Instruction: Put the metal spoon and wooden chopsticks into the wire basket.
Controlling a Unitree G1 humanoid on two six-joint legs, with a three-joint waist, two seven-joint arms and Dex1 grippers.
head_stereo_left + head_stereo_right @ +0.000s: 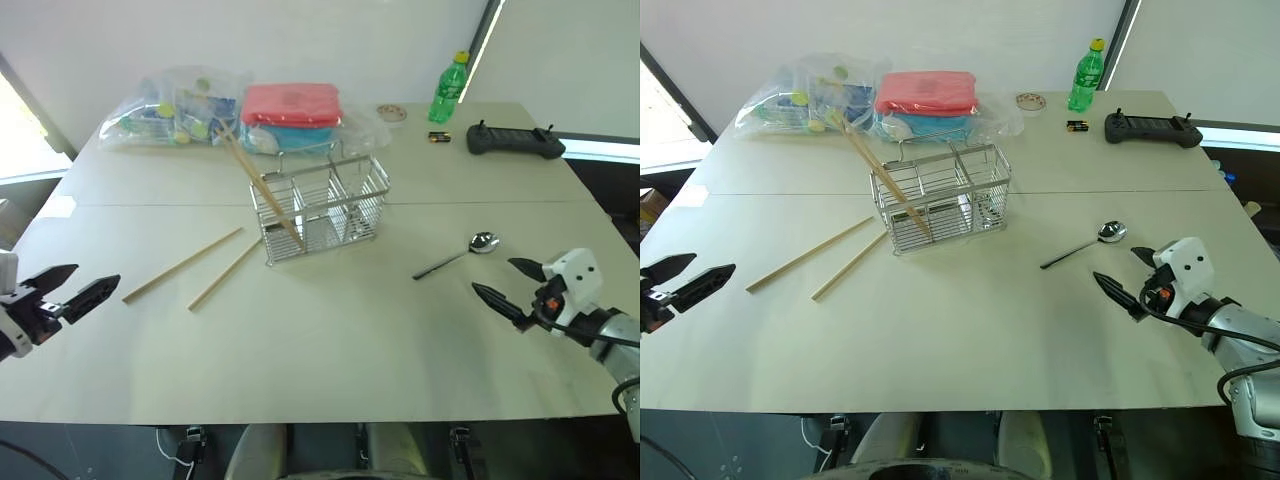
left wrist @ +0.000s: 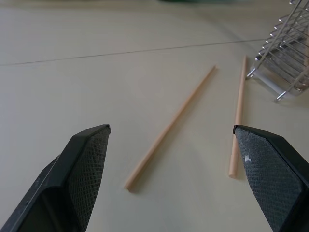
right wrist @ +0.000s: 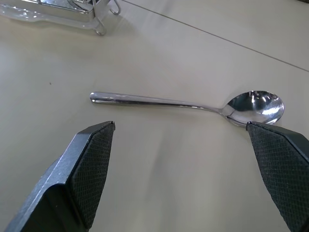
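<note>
The wire basket (image 1: 352, 203) stands at the table's middle, and two wooden chopsticks (image 1: 262, 186) lean out of its left compartment. Two more chopsticks (image 1: 183, 265) (image 1: 225, 273) lie flat on the table left of the basket. They lie ahead of my left gripper (image 1: 95, 277), which hovers open at the left edge, its fingers (image 2: 87, 159) spread wide. The metal spoon (image 1: 455, 257) lies right of the basket, bowl up, handle pointing left and somewhat toward the front. My right gripper (image 1: 492, 275) is open just in front of the spoon (image 3: 193, 104), not touching it.
At the table's far side sit a folded red plastic pack on a blue one, clear plastic bags (image 1: 165, 115), a green bottle (image 1: 449, 90), a roll of tape (image 1: 392, 113), two batteries (image 1: 439, 137) and a black controller (image 1: 515, 140).
</note>
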